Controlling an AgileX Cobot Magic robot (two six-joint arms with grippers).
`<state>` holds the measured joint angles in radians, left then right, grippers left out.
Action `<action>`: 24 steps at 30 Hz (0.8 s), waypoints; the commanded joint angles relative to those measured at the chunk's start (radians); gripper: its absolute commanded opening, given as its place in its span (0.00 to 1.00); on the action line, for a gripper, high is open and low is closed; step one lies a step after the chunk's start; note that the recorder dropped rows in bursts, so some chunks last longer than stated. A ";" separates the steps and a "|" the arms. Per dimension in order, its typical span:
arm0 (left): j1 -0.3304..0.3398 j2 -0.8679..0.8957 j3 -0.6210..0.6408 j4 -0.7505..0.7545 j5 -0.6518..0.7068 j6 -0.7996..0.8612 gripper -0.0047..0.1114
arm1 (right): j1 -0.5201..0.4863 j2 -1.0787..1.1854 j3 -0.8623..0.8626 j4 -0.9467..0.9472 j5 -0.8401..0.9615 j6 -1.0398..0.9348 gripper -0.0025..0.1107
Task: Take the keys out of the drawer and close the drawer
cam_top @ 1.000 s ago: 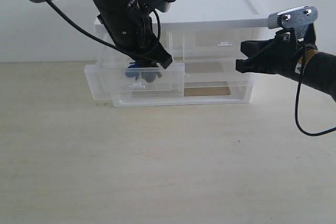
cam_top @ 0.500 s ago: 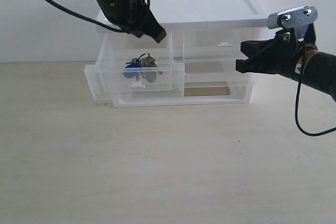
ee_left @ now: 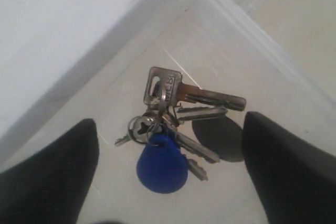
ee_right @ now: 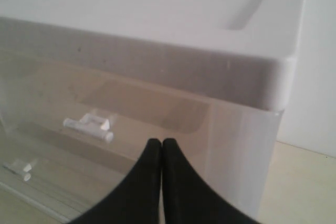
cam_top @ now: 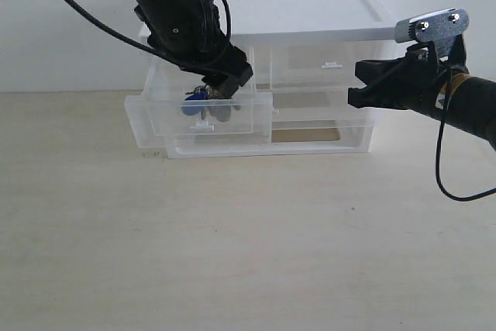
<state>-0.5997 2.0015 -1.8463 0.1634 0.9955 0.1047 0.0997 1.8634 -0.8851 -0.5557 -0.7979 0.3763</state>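
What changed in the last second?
The left claw lifted out of the open translucent plastic drawer, then dropped back in; it now straddles the silver-grey metal keys with the round blue fob, open, gripping nothing. Keys, drawer and the shut right claw stayed put.

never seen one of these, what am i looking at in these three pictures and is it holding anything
A robot with two arms, each ending in a two-fingered gripper. The wide picture is from a camera off the arms, the other two from cameras on the wrists. On the table stands a plastic drawer unit, its top left drawer pulled open. The left gripper reaches in, open, a finger either side of the keys lying inside. The right gripper is shut and empty near the unit's right end. Nothing is held.
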 commanded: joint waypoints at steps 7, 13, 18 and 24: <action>0.002 0.076 -0.002 -0.010 -0.020 -0.069 0.63 | -0.008 0.003 -0.016 0.074 0.015 -0.004 0.02; 0.002 0.085 -0.002 -0.014 -0.027 -0.067 0.62 | -0.008 0.003 -0.016 0.074 0.015 -0.004 0.02; 0.009 0.085 -0.002 0.000 -0.027 -0.060 0.42 | -0.008 0.003 -0.016 0.074 0.015 -0.004 0.02; 0.021 0.085 -0.002 0.010 -0.027 -0.012 0.08 | -0.008 0.003 -0.016 0.074 0.015 -0.006 0.02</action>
<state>-0.5923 2.0745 -1.8557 0.1600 0.9344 0.0721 0.0997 1.8634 -0.8851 -0.5538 -0.7963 0.3763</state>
